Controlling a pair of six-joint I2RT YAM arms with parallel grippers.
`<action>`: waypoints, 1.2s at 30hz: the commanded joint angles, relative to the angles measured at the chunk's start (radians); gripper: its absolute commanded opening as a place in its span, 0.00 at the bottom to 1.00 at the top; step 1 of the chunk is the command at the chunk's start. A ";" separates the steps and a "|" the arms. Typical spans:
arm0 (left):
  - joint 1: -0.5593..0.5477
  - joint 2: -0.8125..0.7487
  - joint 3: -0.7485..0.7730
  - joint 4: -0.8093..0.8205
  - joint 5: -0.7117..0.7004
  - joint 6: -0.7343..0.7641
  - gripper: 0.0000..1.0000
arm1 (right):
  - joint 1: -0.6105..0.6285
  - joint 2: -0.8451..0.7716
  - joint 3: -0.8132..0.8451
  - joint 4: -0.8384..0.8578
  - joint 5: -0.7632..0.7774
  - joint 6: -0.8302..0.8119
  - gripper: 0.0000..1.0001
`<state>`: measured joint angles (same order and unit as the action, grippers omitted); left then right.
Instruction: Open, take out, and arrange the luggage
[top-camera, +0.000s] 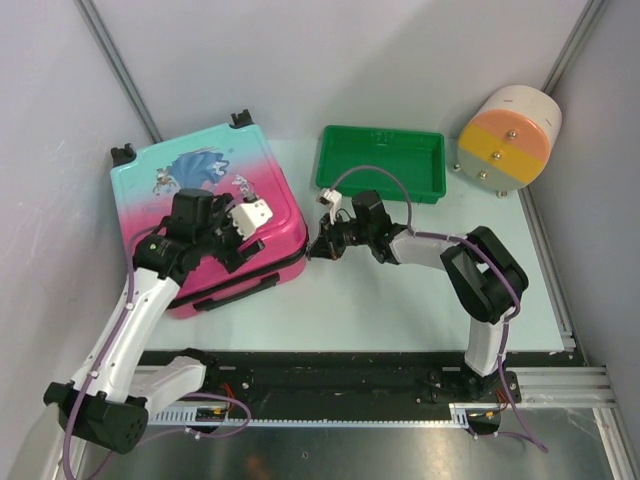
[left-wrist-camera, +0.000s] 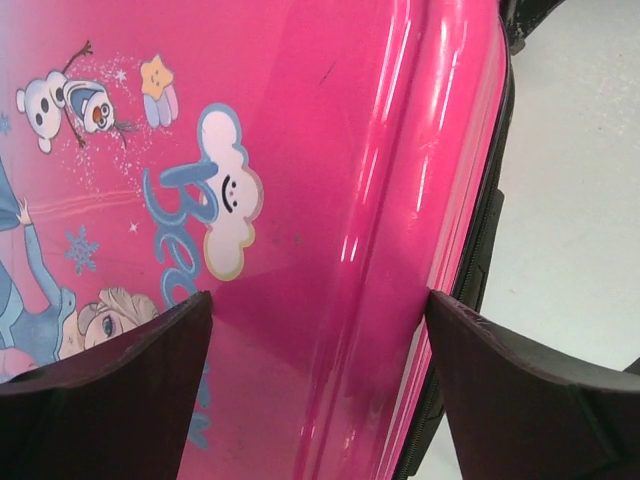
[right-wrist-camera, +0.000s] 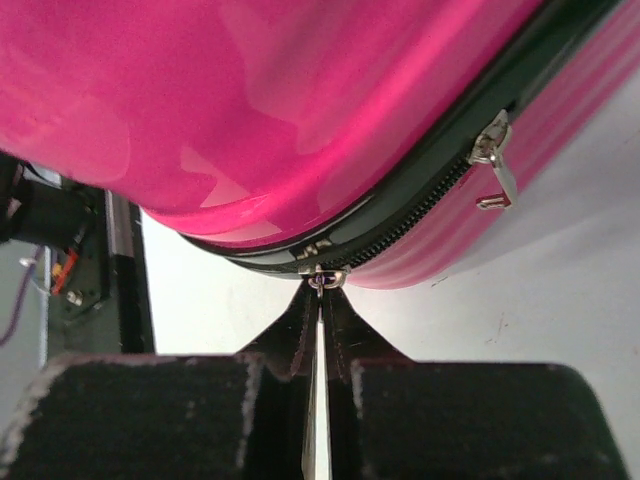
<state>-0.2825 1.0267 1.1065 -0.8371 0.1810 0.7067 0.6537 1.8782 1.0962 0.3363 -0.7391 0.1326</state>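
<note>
The luggage (top-camera: 200, 180), a closed pink-to-teal hard-shell suitcase with cartoon prints, lies flat at the table's left. My left gripper (top-camera: 243, 247) hovers open over its pink lid near the right edge; in the left wrist view (left-wrist-camera: 320, 310) the jaws straddle the lid's ridge (left-wrist-camera: 370, 200) without touching it. My right gripper (top-camera: 318, 247) is at the suitcase's near right corner. In the right wrist view (right-wrist-camera: 318, 300) it is shut on the thin metal zipper pull (right-wrist-camera: 318, 400), which hangs from a slider (right-wrist-camera: 326, 278) on the black zipper. A second slider (right-wrist-camera: 492, 160) sits further along the zipper.
A green plastic tray (top-camera: 382, 160) stands at the back centre. A white-and-orange cylinder (top-camera: 505, 135) lies at the back right. Pale table surface (top-camera: 400, 300) lies in front of the tray. Grey walls close in on both sides.
</note>
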 joint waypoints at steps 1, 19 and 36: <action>-0.004 0.082 -0.042 0.111 -0.086 -0.044 0.81 | 0.009 -0.034 -0.007 0.136 0.070 0.200 0.00; 0.008 0.501 0.300 0.251 0.000 -0.384 0.75 | -0.085 0.081 0.143 0.153 0.193 0.050 0.00; 0.376 -0.106 -0.020 -0.069 -0.019 -0.099 0.98 | -0.011 0.065 0.142 0.044 0.264 0.098 0.00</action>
<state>0.0769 1.0378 1.1793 -0.8013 0.2646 0.4431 0.5953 1.9633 1.2072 0.3901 -0.4198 0.2096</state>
